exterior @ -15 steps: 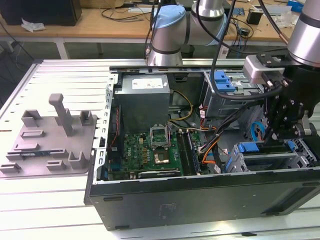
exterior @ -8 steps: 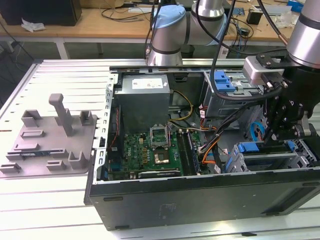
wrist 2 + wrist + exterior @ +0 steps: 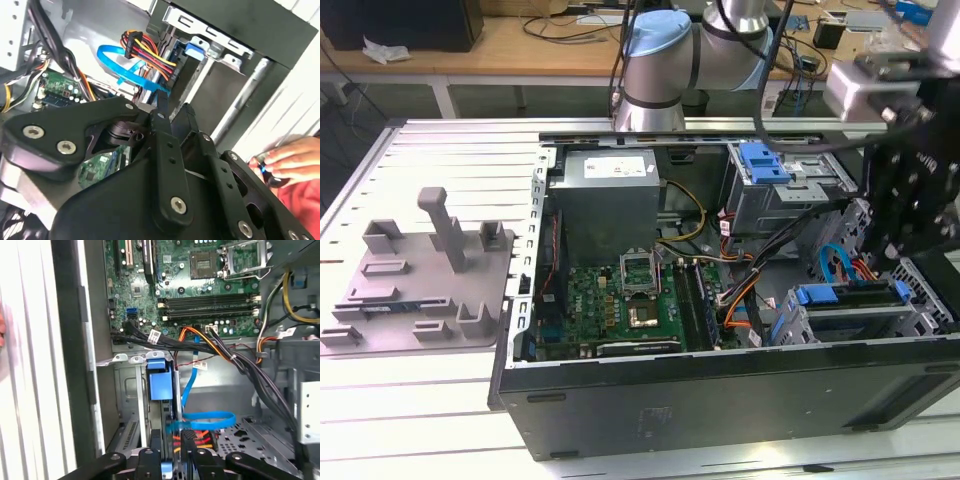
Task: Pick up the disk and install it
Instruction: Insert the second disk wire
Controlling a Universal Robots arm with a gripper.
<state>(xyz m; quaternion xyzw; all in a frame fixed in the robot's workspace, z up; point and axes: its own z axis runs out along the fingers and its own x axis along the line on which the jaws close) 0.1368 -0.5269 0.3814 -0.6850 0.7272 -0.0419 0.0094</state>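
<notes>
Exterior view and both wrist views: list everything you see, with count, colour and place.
computer case: one, black, open, on the table
table: one, pale slatted metal
motherboard: one, green, inside the case
power-supply box: one, grey, above the motherboard
disk: one, blue carrier, in the drive cage at the exterior view's right
blue latch piece: one, on the upper cage
flat cable: one, blue, beside the disk
fixture plate: one, grey, exterior view's left
person's hand: one, outside the case
arm: one, silver-blue
gripper: one, black, over the disk
</notes>
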